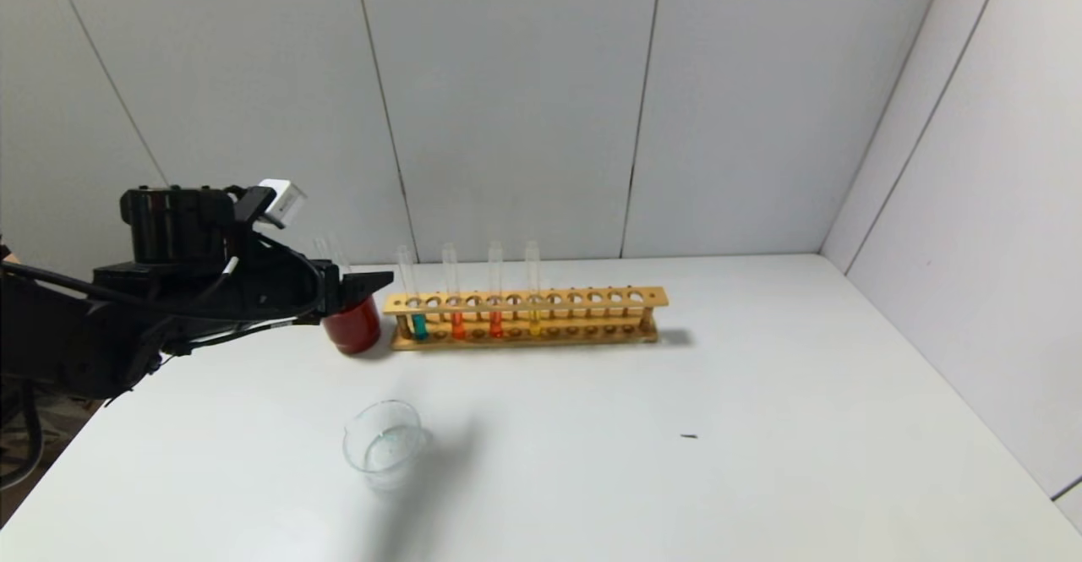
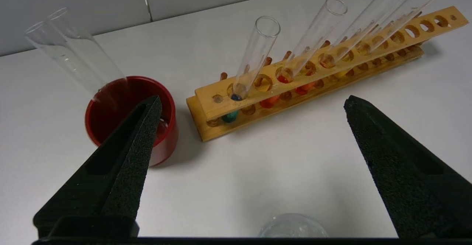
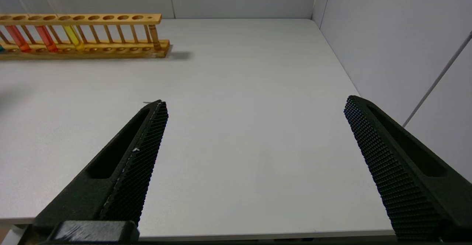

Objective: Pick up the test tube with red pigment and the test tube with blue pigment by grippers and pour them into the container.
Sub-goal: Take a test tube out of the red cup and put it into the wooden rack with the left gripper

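White table in a panelled corner

Pale grey wall panels with thin dark seams rise behind the table and along its right edge.

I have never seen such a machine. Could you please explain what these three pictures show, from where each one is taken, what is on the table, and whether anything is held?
This is a robot with two arms, each ending in a two-fingered hand. One picture looks down from its head; the other two come from cameras on its wrists.

On the white table stands a wooden rack with four tubes. Two matter here: the test tube with blue pigment and the test tube with red pigment. A red cup with empty tubes stands beside the rack, and the clear container lies nearer the robot.

The left hand hovers open before the cup and rack. The right hand is open over bare table. Neither holds anything.
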Robot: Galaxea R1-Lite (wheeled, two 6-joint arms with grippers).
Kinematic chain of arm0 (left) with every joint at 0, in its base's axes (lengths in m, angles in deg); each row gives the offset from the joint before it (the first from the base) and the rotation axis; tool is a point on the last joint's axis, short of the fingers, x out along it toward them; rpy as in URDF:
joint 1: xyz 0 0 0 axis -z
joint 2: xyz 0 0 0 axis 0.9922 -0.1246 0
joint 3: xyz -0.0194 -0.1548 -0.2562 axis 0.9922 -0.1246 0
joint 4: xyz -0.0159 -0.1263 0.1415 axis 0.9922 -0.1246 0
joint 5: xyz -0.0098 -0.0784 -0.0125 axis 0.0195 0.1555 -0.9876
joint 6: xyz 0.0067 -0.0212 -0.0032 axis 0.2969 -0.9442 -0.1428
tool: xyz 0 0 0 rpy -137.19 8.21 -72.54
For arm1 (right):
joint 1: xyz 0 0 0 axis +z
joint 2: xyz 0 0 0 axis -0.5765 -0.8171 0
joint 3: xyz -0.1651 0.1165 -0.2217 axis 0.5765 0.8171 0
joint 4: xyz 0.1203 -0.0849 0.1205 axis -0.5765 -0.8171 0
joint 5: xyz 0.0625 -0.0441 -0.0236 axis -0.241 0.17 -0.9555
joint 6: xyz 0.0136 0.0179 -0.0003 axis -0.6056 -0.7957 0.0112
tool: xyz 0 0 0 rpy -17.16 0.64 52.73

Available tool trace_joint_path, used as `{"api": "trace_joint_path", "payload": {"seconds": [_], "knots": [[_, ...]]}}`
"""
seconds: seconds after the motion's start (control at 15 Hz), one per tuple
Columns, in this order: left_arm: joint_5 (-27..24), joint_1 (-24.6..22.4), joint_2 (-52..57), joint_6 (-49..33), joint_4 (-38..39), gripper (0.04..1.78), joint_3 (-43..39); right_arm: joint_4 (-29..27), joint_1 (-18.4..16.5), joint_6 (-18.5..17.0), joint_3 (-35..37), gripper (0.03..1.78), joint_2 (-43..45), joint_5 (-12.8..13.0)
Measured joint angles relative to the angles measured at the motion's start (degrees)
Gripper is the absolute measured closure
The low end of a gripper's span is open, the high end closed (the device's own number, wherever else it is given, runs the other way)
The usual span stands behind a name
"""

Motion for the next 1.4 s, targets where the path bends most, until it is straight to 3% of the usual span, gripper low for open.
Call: {"api": "trace_joint_path", "payload": {"seconds": [0.93,1.13,1.4], "knots": [[0.41,2.3,-16.92,0.04,-0.63,0.14,16.63,0.0,0.0,0.0,0.0,0.06,0.0,0.0],[0.39,3.41,-17.83,0.01,-0.62,0.42,17.75,0.0,0.0,0.0,0.0,0.06,0.0,0.0],[0.5,4.13,-18.22,0.04,-0.62,1.12,18.12,0.0,0.0,0.0,0.0,0.06,0.0,-0.02]]}}
